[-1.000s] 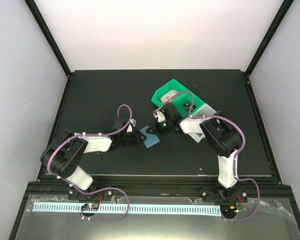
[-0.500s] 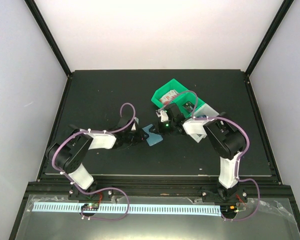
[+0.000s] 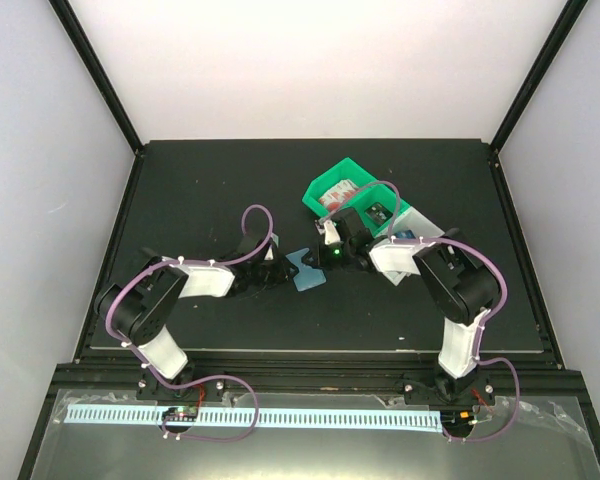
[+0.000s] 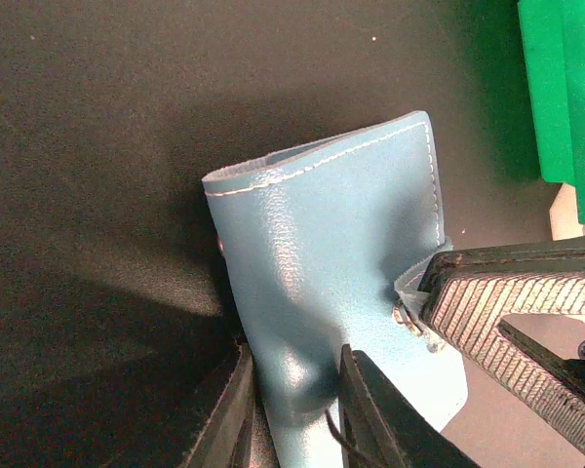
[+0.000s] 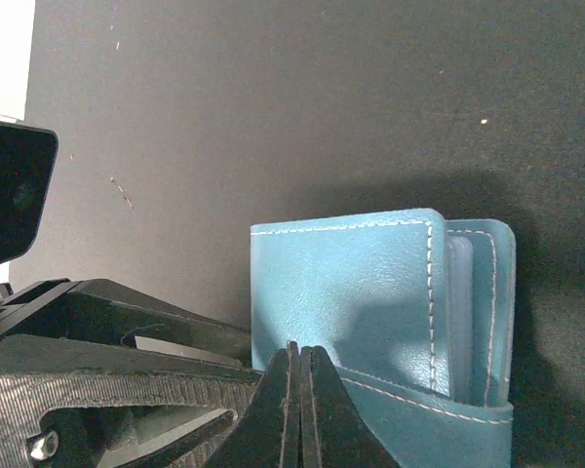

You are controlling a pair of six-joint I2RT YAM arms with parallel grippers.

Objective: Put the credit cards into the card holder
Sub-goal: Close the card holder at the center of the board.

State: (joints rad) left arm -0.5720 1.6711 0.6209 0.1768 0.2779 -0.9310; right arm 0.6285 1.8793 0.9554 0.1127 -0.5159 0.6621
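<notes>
Wallet [image 3: 302,271] lies mid table [image 3: 180,200]; left pincer [image 4: 294,405] clamps its edge; right pincer [image 5: 299,356] is pinched tight, tips touching it.

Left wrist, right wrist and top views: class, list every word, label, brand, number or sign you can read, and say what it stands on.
Readable text: none.
Teal-blue leather-like card holder: only pale stitching, no print.
Pale item in the green plastic bin: reddish marks, too small to read.
</notes>
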